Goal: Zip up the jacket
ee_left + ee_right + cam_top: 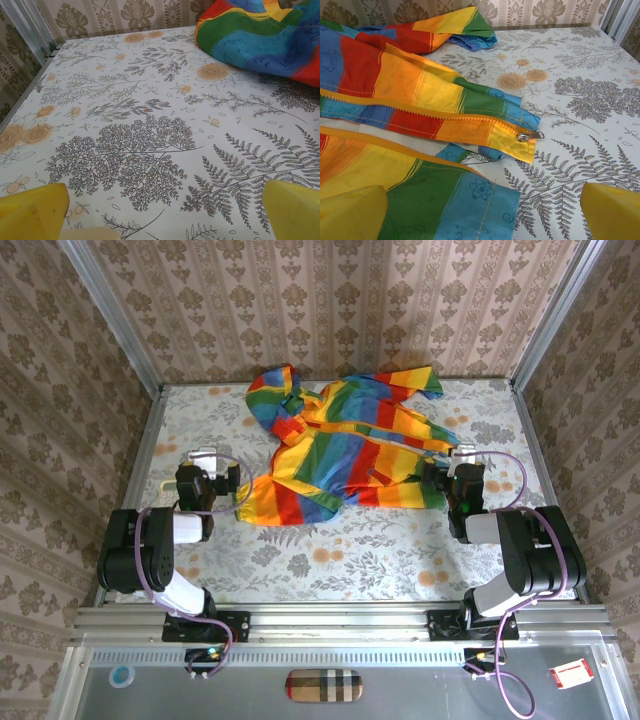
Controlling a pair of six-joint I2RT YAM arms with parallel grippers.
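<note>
The jacket (pixel 345 445) is spread unzipped at the far middle of the table (pixel 400 550), the zipper slider (pixel 530 135) seen at its hem. The right gripper (pixel 482 215) is held at that hem, the left gripper (pixel 160 217) over the table; both jaws are parted.

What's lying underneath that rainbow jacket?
The jacket lies open on the leaf-printed table, which shows all round it. Whatever is beneath the fabric is covered, so I cannot tell. Its zipper pull rests on the right edge.
</note>
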